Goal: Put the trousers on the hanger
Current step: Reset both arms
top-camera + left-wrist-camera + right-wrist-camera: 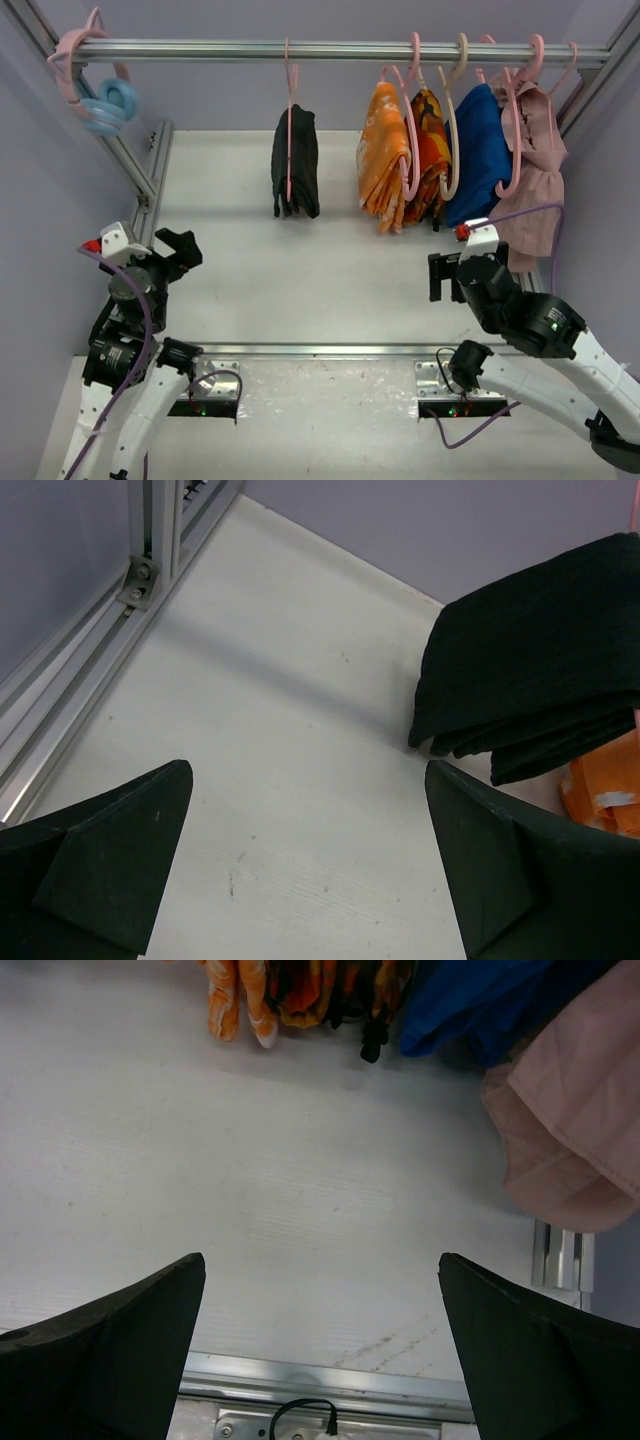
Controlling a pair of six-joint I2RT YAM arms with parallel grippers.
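The black trousers [296,163] hang folded over a thin pale pink hanger [290,120] on the top rail, left of centre. Their lower folded end shows in the left wrist view [540,660] at the upper right, above the white floor. My left gripper [182,250] is open and empty, low at the left, well away from the trousers. In its own view [308,780] both black fingers stand wide apart. My right gripper [440,275] is open and empty at the right, below the hanging clothes. Its fingers [100,1350] frame bare floor.
Orange patterned cloths [400,155], a blue garment [480,150] and a pink garment [540,170] hang on the rail [340,50] at the right. Pale blue rings [108,105] and pink hooks hang at the rail's left end. An aluminium frame post [150,540] runs along the left.
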